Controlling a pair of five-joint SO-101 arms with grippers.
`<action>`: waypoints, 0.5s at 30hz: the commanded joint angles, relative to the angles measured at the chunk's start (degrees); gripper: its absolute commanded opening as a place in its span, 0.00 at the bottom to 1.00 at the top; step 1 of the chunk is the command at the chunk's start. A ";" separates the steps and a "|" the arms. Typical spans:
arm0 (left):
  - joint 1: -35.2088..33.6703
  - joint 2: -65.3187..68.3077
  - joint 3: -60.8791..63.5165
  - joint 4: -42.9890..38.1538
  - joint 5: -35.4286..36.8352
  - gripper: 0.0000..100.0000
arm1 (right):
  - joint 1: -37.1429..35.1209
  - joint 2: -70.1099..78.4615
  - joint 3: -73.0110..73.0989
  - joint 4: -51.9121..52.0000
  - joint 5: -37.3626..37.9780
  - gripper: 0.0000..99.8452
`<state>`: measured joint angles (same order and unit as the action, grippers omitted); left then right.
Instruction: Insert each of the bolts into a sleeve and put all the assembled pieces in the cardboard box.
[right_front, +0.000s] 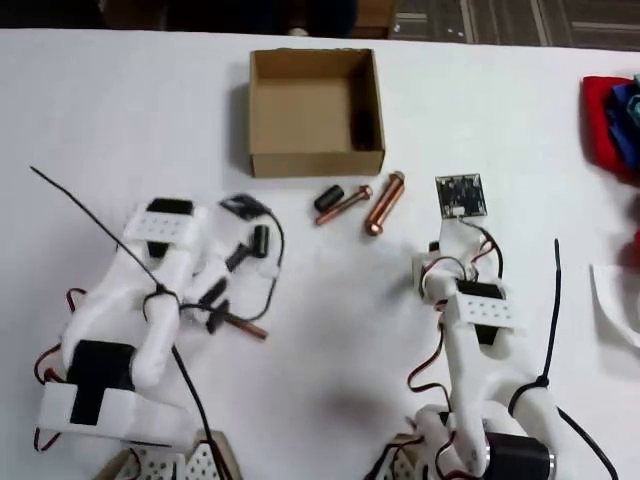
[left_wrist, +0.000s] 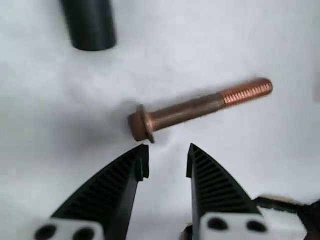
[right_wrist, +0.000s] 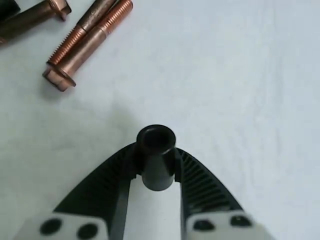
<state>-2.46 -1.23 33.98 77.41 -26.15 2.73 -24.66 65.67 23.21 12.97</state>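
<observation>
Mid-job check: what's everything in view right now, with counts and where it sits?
cardboard box: one, brown, far middle of table.
bolts: four, copper; one just ahead of left tool, two side by side and one more before the box.
sleeves: three, black; one in right tool, one beyond the left tool's bolt, one beside the lone bolt by the box.
cloth: one, red, right table edge.
table: one, white.
left tool: one, black, open.
right tool: one, black, shut on a sleeve.
</observation>
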 joint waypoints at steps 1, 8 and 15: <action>-0.35 -2.11 -3.38 -1.23 9.85 0.15 | -0.75 -1.98 -0.26 -0.84 -0.09 0.02; 2.73 -2.11 -3.03 -2.99 19.87 0.15 | -0.75 -1.98 -0.26 -0.84 -0.09 0.02; 4.84 -2.55 -7.34 6.42 24.18 0.14 | -0.75 -1.98 -0.26 -0.84 -0.09 0.02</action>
<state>1.67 -1.23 30.99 78.81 -3.12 2.73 -24.66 65.67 23.21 12.97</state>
